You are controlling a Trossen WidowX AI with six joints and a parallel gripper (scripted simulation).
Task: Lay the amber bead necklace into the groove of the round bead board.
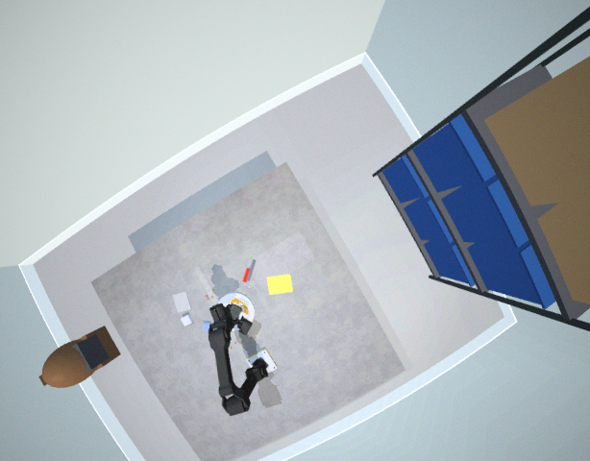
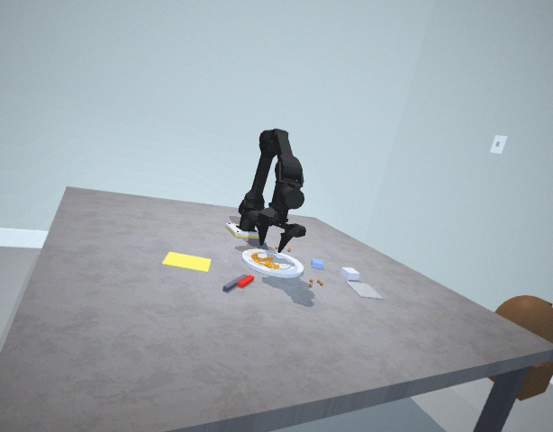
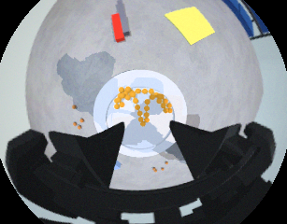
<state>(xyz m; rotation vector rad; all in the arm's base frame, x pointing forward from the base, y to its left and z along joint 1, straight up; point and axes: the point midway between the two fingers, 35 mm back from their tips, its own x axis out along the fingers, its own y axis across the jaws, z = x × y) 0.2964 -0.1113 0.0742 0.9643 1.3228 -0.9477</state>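
The round white bead board point(image 3: 109, 118) point(image 2: 291, 271) point(image 1: 249, 311) lies on the grey table. The amber bead necklace point(image 3: 143, 101) point(image 2: 265, 261) point(image 1: 238, 302) lies on the board in a bunched curve with one strand running toward the board's middle. My gripper point(image 3: 147, 124) point(image 2: 270, 246) is open, with nothing between its fingers, and hangs just above the near part of the board. A few loose amber beads point(image 3: 78, 123) point(image 2: 316, 282) lie on the table beside the board, and a few more amber beads point(image 3: 158, 167) lie near the fingers.
A red and grey tool point(image 3: 120, 24) point(image 2: 239, 282) and a yellow card point(image 3: 191, 24) point(image 2: 186, 261) point(image 1: 279, 284) lie beyond the board. A small blue block point(image 2: 316, 264), a white block point(image 2: 349, 273) and a grey sheet point(image 2: 364, 290) lie on the other side. A blue shelf unit point(image 1: 464, 218) stands off the table.
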